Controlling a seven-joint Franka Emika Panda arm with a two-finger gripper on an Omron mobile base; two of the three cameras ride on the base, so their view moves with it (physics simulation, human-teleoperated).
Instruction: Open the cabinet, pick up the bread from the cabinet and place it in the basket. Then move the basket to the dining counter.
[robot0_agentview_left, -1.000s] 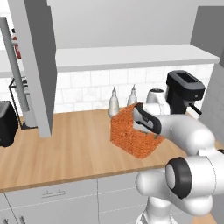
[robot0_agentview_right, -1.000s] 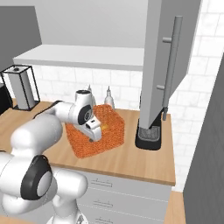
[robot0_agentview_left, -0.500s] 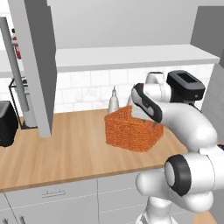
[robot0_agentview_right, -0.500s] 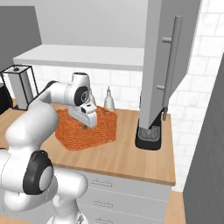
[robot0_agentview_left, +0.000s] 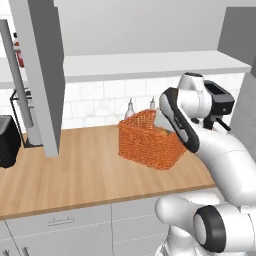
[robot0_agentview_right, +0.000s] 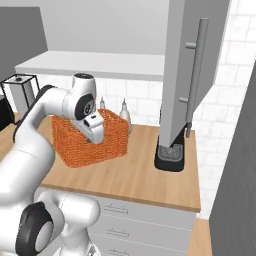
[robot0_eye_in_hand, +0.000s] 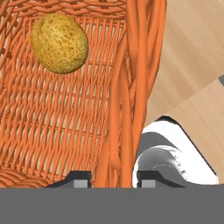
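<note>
Pincer (robot0_eye_in_hand: 111, 177) tips straddle basket (robot0_eye_in_hand: 131, 87) wall, contact cropped.

The counter (robot0_agentview_left: 75, 175) is a light wood worktop backed by white tiles. The basket (robot0_agentview_left: 147, 140), orange and woven, is held just above it. Just behind the basket, against the tiles, stand two small bottles (robot0_agentview_left: 129, 108). To the basket's left, well apart, a black appliance (robot0_agentview_left: 9, 141) sits near the counter's far end. To the basket's right, a dark stand (robot0_agentview_right: 170, 156) rests on the counter.
</note>
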